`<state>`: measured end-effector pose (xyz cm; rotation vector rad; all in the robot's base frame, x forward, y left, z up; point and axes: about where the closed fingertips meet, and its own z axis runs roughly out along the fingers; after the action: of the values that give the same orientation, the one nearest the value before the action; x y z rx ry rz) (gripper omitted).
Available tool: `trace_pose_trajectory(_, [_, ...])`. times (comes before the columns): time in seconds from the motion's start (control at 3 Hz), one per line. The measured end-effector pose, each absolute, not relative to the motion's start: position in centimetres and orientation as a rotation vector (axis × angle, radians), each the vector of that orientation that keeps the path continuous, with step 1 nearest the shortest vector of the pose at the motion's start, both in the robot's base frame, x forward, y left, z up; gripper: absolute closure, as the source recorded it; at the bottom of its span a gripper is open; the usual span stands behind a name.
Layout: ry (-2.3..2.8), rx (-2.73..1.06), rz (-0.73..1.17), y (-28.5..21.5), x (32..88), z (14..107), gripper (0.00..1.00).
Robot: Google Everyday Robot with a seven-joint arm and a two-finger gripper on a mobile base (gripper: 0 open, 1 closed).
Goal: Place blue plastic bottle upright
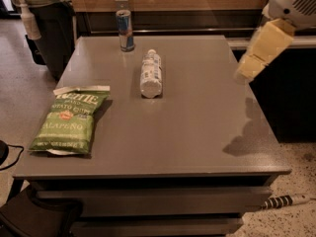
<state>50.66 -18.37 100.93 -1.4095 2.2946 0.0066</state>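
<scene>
On the far half of the flat grey desk the small clear plastic bottle lies on its side, the cream tool hovering over the desk's right edge, its grip impossible to tell.
</scene>
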Motion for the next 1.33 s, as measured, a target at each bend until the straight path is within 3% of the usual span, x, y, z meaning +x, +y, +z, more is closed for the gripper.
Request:
trace_pose_trajectory(0.67, [2.483,-1.061,0.091,-11.6,59.1,100.8,0.0])
trace_pose_trajectory(1.33, [2.647,-0.594,0.162,-9.4,62.6,99.6,0.0])
